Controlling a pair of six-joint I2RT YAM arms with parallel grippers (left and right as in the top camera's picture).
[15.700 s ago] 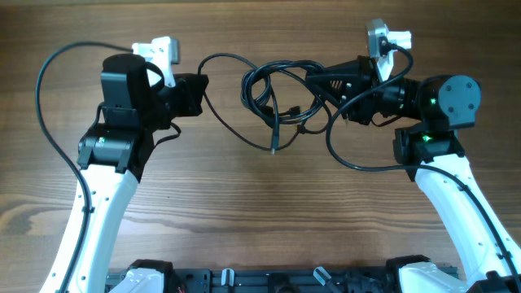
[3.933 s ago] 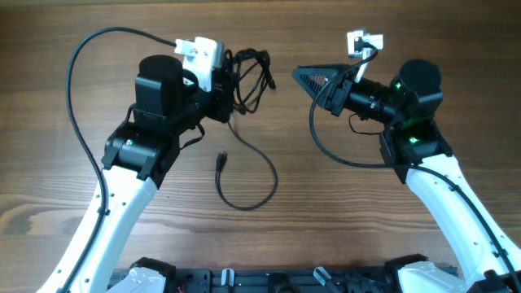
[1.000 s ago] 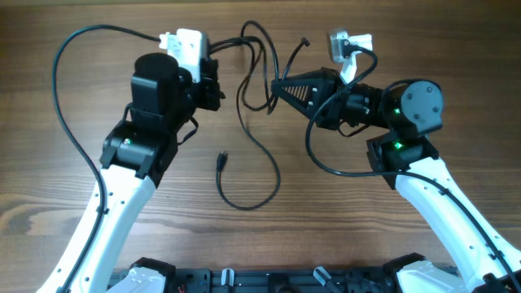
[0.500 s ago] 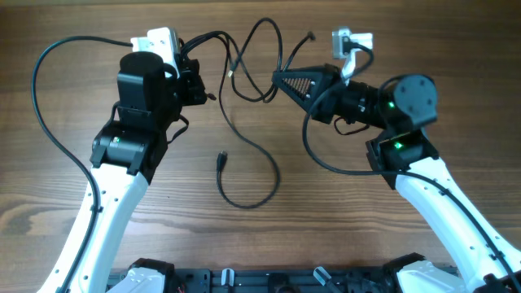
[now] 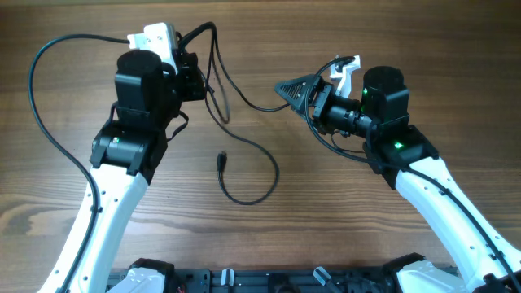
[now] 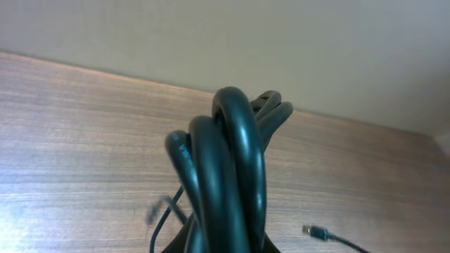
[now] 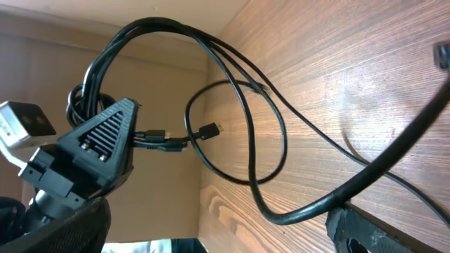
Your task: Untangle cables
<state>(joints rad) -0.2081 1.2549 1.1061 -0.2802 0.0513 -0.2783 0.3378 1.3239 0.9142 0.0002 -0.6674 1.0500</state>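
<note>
In the overhead view my left gripper [image 5: 203, 85] is shut on a bunch of the thin black cables [image 5: 213, 57] at the upper left. Its wrist view is filled by the bunched loops [image 6: 226, 176]. From there one strand [image 5: 247, 104] sags across to my right gripper [image 5: 286, 88]. That gripper [image 7: 211, 233] is open, and the strand [image 7: 394, 154] lies against one finger [image 7: 365, 228]. Another cable curls in a loop [image 5: 259, 192] on the table, ending in a plug [image 5: 221, 160]. A gold-tipped plug [image 7: 208, 130] hangs beside the left gripper.
The tabletop is brown wood [image 5: 366, 236]. A thicker black robot cable [image 5: 49, 98] arcs out to the left of the left arm. A pale wall [image 6: 281, 42] rises behind the table's far edge.
My right gripper has opened and let go of the loops it held. They have dropped back toward the left gripper. The right wrist has swung down. The left gripper has kept its hold.
</note>
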